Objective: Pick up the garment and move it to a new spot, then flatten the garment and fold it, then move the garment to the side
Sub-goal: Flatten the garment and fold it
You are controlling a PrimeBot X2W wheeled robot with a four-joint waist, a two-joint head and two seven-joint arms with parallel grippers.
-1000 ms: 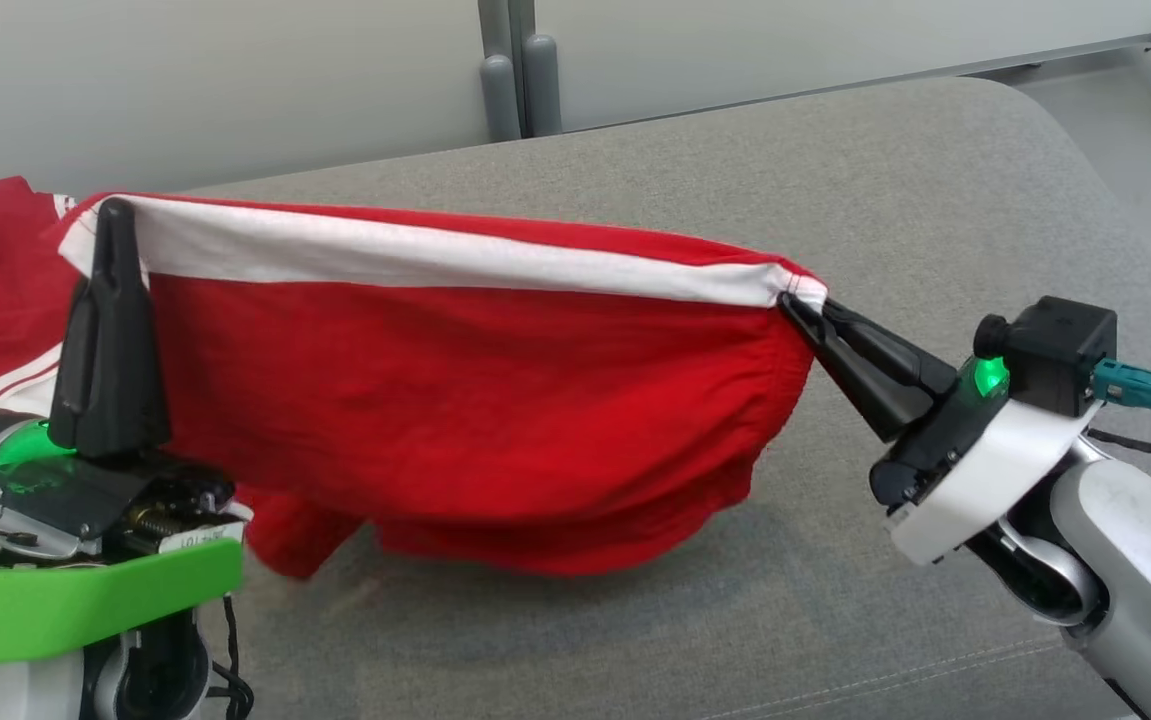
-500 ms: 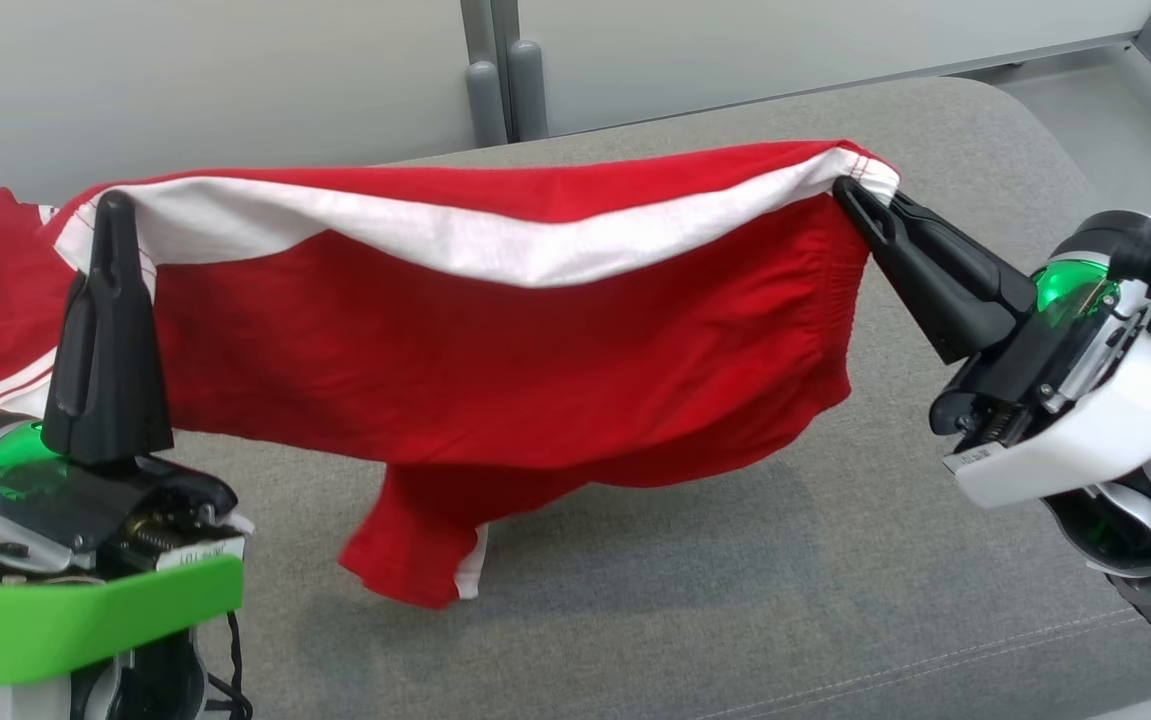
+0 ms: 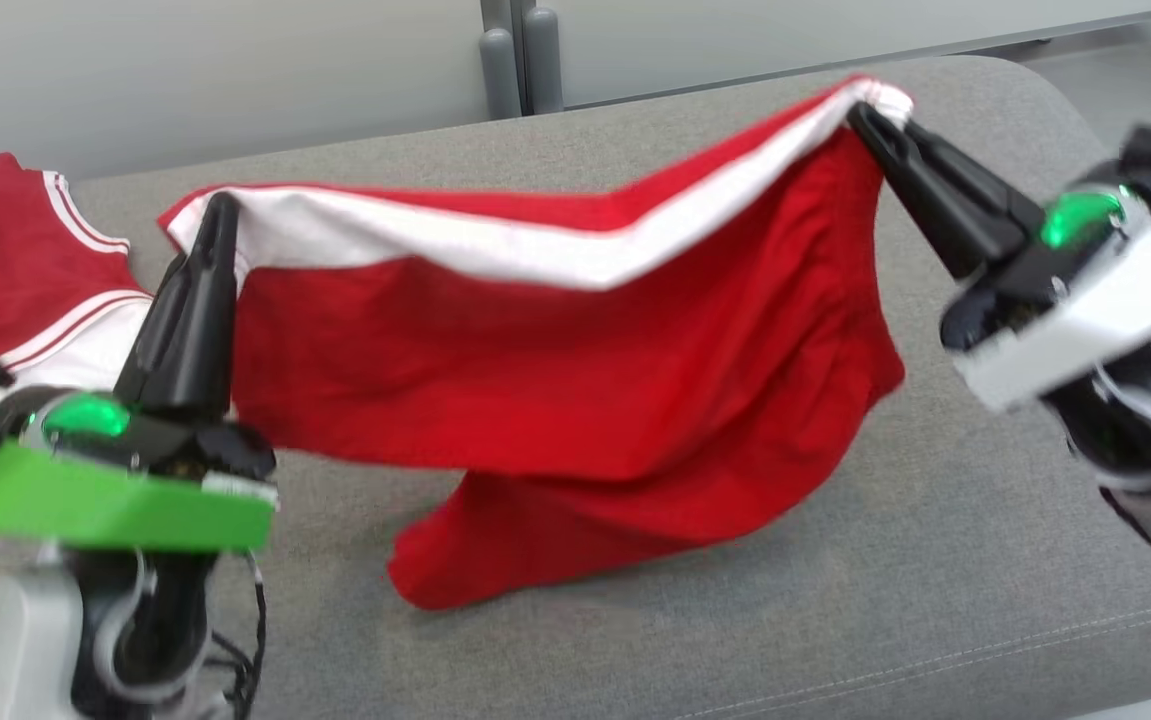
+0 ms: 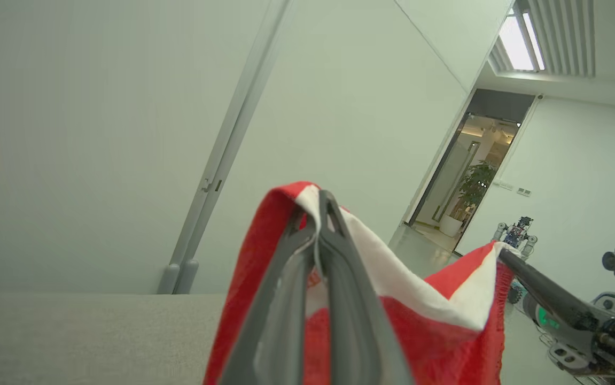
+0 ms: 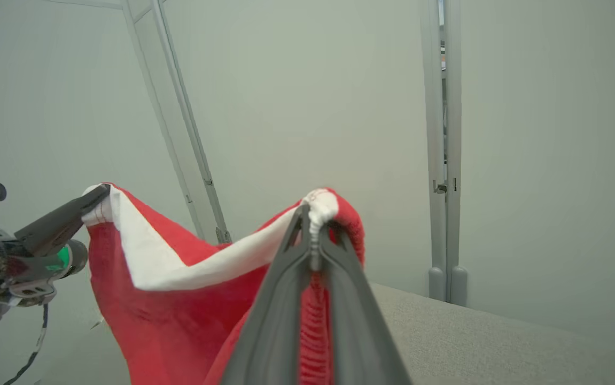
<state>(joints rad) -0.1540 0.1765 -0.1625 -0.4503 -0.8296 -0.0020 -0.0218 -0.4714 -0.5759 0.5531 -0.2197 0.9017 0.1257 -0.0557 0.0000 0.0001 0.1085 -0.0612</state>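
Note:
A red garment with a white band along its top edge hangs stretched between my two grippers above the grey cushion. My left gripper is shut on the band's left corner, fingers pointing up. The right gripper is shut on the right corner, held at about the same height but farther back. The lower hem droops to the cushion near the front middle. In the left wrist view my left gripper pinches the garment. The right wrist view has the right gripper clamped on the gathered garment.
A second red garment with white stripes lies on the cushion at the far left, behind my left arm. Pale wall panels with a grey post stand right behind the cushion. The cushion's rounded right corner borders bare floor.
The right gripper has carried its corner up and away, so the band now slants toward the back at the right. The left gripper has shifted right, uncovering more of the striped garment.

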